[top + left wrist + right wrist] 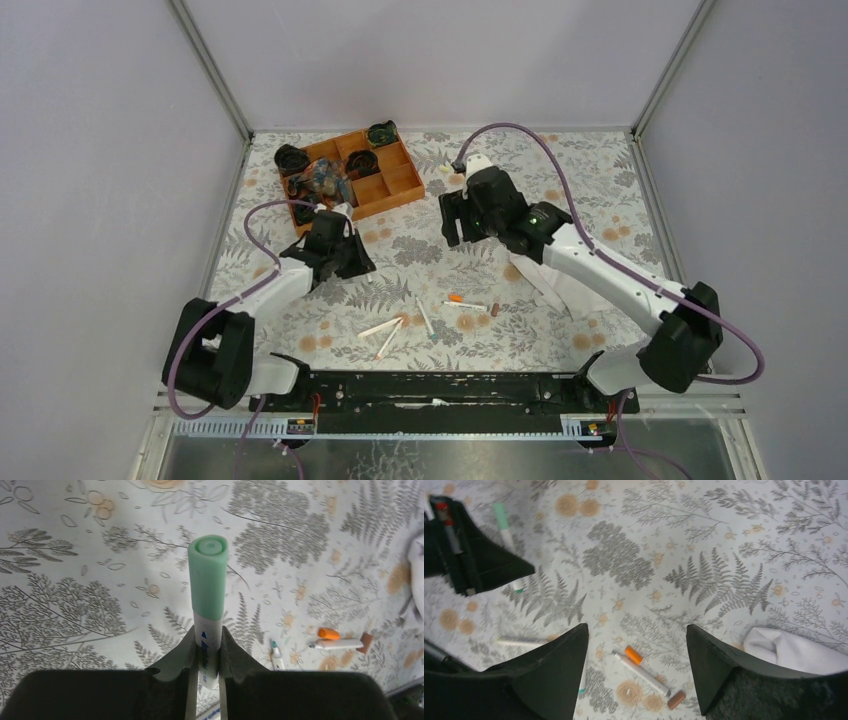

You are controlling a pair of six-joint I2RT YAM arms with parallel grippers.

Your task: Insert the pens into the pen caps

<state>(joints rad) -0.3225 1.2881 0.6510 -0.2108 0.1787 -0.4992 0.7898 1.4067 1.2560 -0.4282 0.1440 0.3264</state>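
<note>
A green-capped pen (207, 580) is clamped by its white barrel in the closed left gripper (206, 645). The right gripper (636, 630) is spread wide and empty. It is best lowered squarely over the orange cap (634, 655), found beside a bare pen (644, 675) at lower centre

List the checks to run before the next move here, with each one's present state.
1. Grip: left hand shut on pen: ok.
2. Capping: green cap on that pen: ok.
3. Free hand: right hand open and empty: ok.
4. Target: loose pen in view under the right hand: ok.
5. Loose pen capped: not ok; orange cap and brown cap lie beside it.
6. Paper clear of the right hand: cannot tell.
</note>
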